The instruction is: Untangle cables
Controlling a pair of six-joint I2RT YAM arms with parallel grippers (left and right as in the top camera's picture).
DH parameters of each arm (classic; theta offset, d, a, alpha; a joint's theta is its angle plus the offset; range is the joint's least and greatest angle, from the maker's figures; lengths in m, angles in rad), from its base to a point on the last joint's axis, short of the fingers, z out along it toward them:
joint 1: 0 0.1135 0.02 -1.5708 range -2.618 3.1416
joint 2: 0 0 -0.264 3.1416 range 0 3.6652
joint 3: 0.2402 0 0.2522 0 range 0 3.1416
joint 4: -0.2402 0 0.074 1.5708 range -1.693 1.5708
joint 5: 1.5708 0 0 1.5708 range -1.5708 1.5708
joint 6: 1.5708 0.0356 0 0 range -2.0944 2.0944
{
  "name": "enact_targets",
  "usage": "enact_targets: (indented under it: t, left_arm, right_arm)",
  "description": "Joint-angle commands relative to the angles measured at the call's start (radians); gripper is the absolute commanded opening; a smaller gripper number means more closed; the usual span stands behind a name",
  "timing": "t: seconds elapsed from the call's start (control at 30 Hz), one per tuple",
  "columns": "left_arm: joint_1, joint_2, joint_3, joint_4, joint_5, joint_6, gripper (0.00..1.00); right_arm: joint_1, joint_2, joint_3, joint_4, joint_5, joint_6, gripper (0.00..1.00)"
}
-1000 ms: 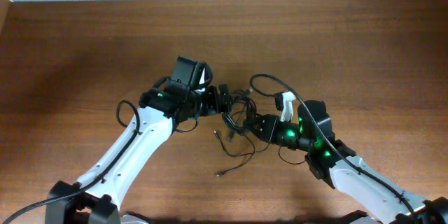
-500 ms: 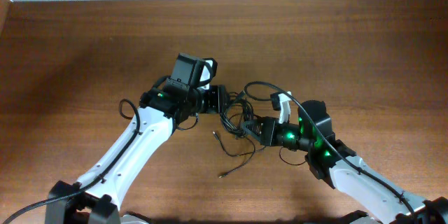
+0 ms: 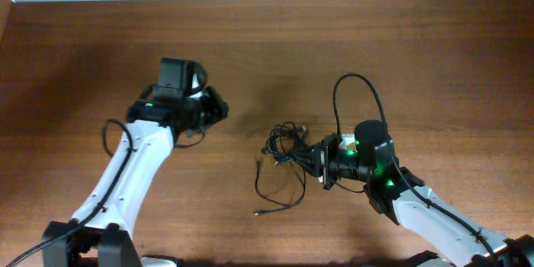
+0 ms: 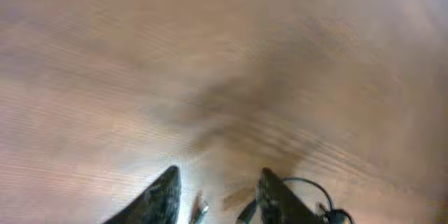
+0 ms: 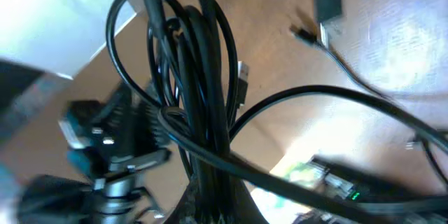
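While the left arm is pulling well clear overhead, the cables are staying bunched in the air at the right jaws. Left wrist: the left jaws are hanging open, empty. Right wrist: the right jaws are seemingly gripping the bundle, leaving it knotted.

cables: black — slight gloss in the right wrist view
table: warm brown wood, fine grain streaks
left arm: white shell, black joints, green light
right arm: white shell, black wrist — bright green lights

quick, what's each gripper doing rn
left gripper: open, holding nothing
right gripper: closed on the cables
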Motion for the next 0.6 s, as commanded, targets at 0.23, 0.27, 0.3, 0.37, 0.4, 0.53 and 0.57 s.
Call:
enact_targets:
  t: [0.23,0.27,0.3,0.37,0.4,0.53,0.57]
  left_arm:
    - [0.039,0.002,0.008,-0.191,0.010,-0.092,0.70]
    - [0.038,0.002,0.008,-0.192,0.011,-0.090,0.75]
    - [0.038,0.002,0.008,-0.191,0.019,-0.084,0.78]
    - [0.039,0.002,0.008,-0.157,0.104,0.042,0.80]
    - [0.038,0.002,0.008,-0.133,0.143,0.098,0.79]
    - [0.037,0.002,0.008,0.008,0.385,0.306,0.56]
    - [0.037,0.002,0.008,0.068,0.460,0.365,0.47]
  right_arm:
    - [0.003,-0.005,0.010,0.028,0.029,-0.091,0.04]
    - [0.003,-0.005,0.010,0.047,0.062,-0.244,0.04]
    - [0.003,-0.005,0.010,0.069,0.089,-0.447,0.04]
    - [0.003,-0.005,0.010,0.082,0.105,-0.772,0.04]
    - [0.003,-0.005,0.010,0.082,0.106,-0.809,0.04]
    - [0.005,-0.005,0.010,0.069,0.105,-0.953,0.04]
    - [0.005,-0.005,0.009,0.066,0.105,-1.025,0.04]
